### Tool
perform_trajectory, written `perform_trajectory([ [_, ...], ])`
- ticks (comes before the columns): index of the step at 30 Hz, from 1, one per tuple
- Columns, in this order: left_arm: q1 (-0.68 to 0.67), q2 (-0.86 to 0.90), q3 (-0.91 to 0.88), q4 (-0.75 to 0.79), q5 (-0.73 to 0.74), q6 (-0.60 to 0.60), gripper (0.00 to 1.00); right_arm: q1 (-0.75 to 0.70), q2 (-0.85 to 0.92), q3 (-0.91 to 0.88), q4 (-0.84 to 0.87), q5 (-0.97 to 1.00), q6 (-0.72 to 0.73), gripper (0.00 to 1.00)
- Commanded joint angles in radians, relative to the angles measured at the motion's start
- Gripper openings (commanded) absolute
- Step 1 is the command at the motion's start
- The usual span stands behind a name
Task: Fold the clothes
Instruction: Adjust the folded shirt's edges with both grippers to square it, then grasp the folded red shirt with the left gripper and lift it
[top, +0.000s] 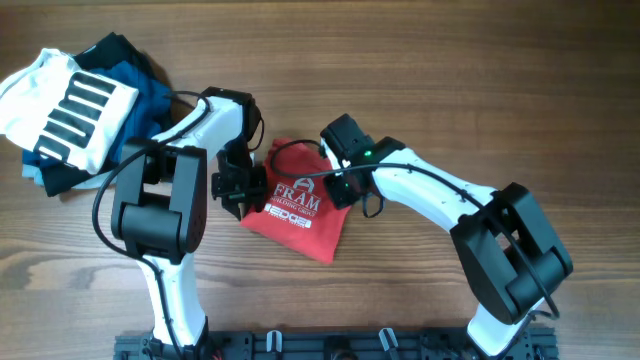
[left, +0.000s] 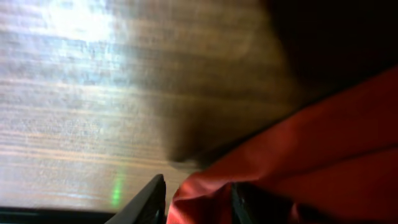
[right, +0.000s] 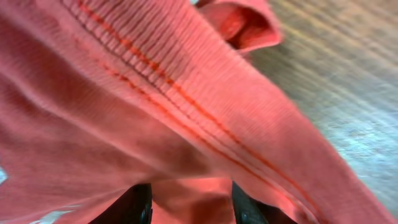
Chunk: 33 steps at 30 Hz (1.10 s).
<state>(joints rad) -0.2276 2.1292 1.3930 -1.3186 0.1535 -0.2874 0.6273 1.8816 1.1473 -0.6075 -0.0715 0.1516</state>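
Lying mid-table (top: 450, 80) between the arms, the red T-shirt (top: 297, 212) is already a compact packet, lettering up; the left gripper (top: 236, 188) is part open at its left edge; the right gripper (top: 342, 188) is part open over a ribbed edge; probably a last fold or tidying remains.

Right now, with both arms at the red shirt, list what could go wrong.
The left jaws are part open around an edge of the red T-shirt; it could slip out. The right jaws are part open over bunched fabric, so lifting may undo the fold. The left arm sits beside the stacked garments and could drag them.
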Motion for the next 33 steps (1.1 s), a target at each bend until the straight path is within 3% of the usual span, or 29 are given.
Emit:
perform_trajectory([
  [1, 0.002, -0.044, -0.005, 0.030, -0.040, -0.071, 0.34, -0.002, -0.027, 0.030, -0.022, 0.082, -0.058, 0.43],
  [8, 0.014, -0.176, -0.005, 0.063, -0.146, -0.119, 0.40, -0.002, -0.213, 0.030, -0.059, 0.151, -0.077, 0.43],
  [9, 0.023, -0.196, -0.005, 0.070, -0.159, -0.122, 0.49, -0.002, -0.256, 0.030, -0.059, 0.153, -0.077, 0.44],
  [10, 0.035, -0.217, -0.005, 0.074, -0.182, -0.122, 0.78, -0.002, -0.307, 0.030, -0.060, 0.154, -0.077, 0.44],
  [14, 0.064, -0.244, -0.005, 0.105, -0.175, -0.108, 0.88, -0.003, -0.417, 0.030, -0.072, 0.171, -0.078, 0.44],
  [18, 0.067, -0.248, -0.005, 0.186, 0.047, 0.127, 0.93, -0.003, -0.497, 0.030, -0.095, 0.211, -0.082, 0.44],
  [20, 0.067, -0.248, -0.005, 0.232, 0.131, 0.183, 1.00, -0.003, -0.514, 0.030, -0.108, 0.210, -0.080, 0.45],
  [25, 0.068, -0.248, -0.005, 0.363, 0.363, 0.330, 1.00, -0.003, -0.514, 0.030, -0.151, 0.210, -0.074, 0.44],
  [33, 0.068, -0.161, -0.005, 0.391, 0.431, 0.414, 1.00, -0.003, -0.514, 0.030, -0.157, 0.210, -0.070, 0.44],
])
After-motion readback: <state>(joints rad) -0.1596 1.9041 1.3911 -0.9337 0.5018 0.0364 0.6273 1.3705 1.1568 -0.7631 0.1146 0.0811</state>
